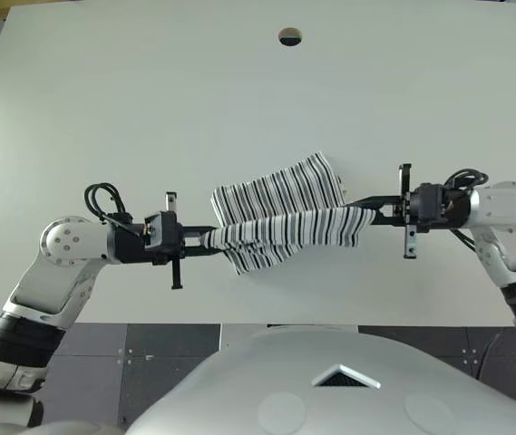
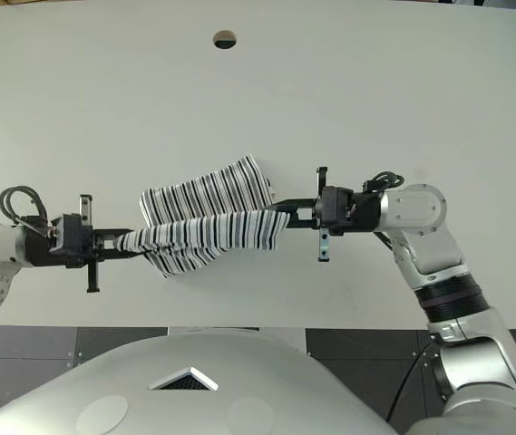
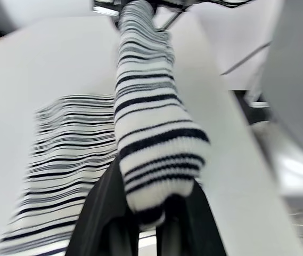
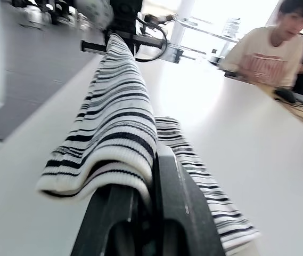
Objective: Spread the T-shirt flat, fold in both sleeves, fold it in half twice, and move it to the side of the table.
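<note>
Two grippers held a black-and-white striped knit T-shirt (image 1: 280, 217) stretched between them, low over the smooth white table (image 1: 149, 109). The left gripper (image 1: 210, 237) was clamped on its 9 o'clock end and the right gripper (image 1: 366, 210) on its 3 o'clock end, both forearms level and pointing inward. A flatter part lay on the tabletop toward 12 o'clock. The wrist views showed ribbed cloth bunched into a thick roll between black fingers (image 3: 95, 213). A round dark hole (image 1: 289, 36) sat far off at 12 o'clock.

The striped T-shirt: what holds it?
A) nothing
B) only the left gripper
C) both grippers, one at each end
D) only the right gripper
C: the left gripper and the right gripper each clamp one end of the striped T-shirt.
</note>
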